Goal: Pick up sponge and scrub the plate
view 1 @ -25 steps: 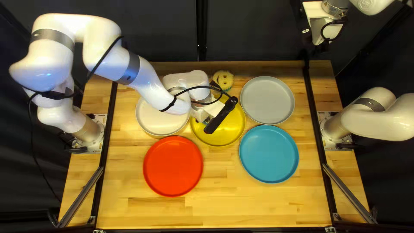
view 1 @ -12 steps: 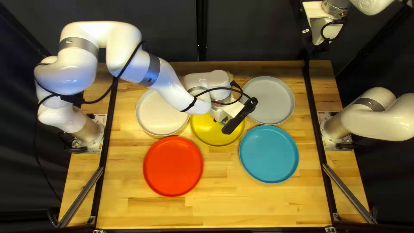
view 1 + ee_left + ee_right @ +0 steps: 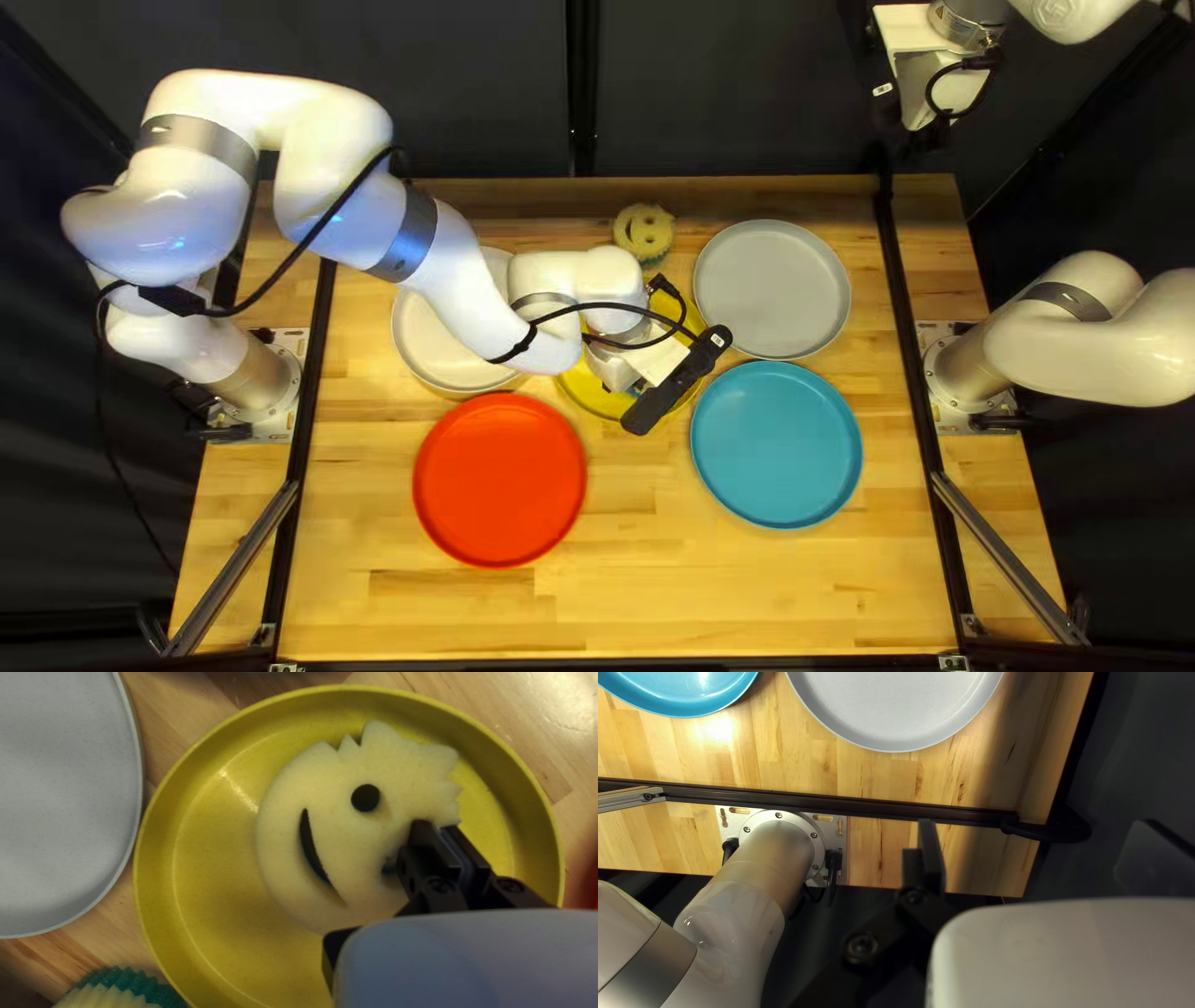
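My left gripper point(image 3: 676, 380) is over the yellow plate point(image 3: 595, 396) in the top left view, hiding the sponge below it. In the left wrist view the same gripper point(image 3: 441, 832) is shut on a pale smiley-faced sponge point(image 3: 327, 790) near its edge, by one eye hole. That sponge lies flat over the yellow plate point(image 3: 199, 890), inside its rim. A second smiley sponge point(image 3: 644, 233) with a teal edge sits beyond the plate. High at the right of the top left view hangs my right gripper point(image 3: 925, 81); in its wrist view the gripper point(image 3: 1042, 852) is open and holds nothing.
Around the yellow plate lie a white plate point(image 3: 430, 334), a red plate point(image 3: 499, 479), a blue plate point(image 3: 776, 444) and a grey plate point(image 3: 772, 289). Black rails point(image 3: 915, 336) run along both sides of the table. My left forearm crosses above the white plate.
Over the yellow plate my left gripper first went right, then came nearer the table's near edge and slightly left. The teal-edged sponge, mostly covered half a second ago, shows again. My right arm stayed still.
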Tool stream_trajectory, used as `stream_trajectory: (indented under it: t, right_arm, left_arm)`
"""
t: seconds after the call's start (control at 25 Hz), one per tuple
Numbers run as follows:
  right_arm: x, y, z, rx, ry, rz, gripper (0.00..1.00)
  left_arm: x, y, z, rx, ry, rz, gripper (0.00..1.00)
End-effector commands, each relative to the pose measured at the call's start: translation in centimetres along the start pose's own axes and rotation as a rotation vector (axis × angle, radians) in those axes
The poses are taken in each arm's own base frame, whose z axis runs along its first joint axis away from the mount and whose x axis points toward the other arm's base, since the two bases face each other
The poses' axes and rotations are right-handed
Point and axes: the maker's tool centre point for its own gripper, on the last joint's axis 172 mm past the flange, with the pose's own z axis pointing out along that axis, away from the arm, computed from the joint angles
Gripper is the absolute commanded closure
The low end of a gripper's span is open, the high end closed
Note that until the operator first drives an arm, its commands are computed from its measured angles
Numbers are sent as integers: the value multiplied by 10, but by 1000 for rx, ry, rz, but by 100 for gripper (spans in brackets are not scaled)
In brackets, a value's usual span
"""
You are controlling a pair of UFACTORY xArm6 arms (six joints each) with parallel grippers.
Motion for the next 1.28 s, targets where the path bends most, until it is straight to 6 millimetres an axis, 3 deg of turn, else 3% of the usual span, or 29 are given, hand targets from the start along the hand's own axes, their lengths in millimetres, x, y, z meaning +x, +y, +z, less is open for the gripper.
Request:
stream_trajectory:
  t: [0.04, 0.24, 0.4, 0.72, 0.92, 1.0, 1.28]
  right_arm:
    - [0, 0, 0, 0, 0, 0, 0]
    - [0, 0, 0, 0, 0, 0, 0]
    - [0, 0, 0, 0, 0, 0, 0]
    - [0, 0, 0, 0, 0, 0, 0]
    - [0, 0, 0, 0, 0, 0, 0]
    - [0, 0, 0, 0, 0, 0, 0]
    - [0, 0, 0, 0, 0, 0, 0]
  left_arm:
    - [-15, -24, 3, -11, -5, -13, 100]
    - [-27, -48, 3, -25, -16, -25, 100]
    - [-25, -46, 2, -26, -19, -24, 100]
    - [6, 11, 4, -19, -20, 1, 100]
    - [3, 27, 4, -15, -18, 2, 100]
    - [-3, 24, 3, -15, -17, -4, 100]
    - [-35, -24, 8, -13, -4, -50, 100]
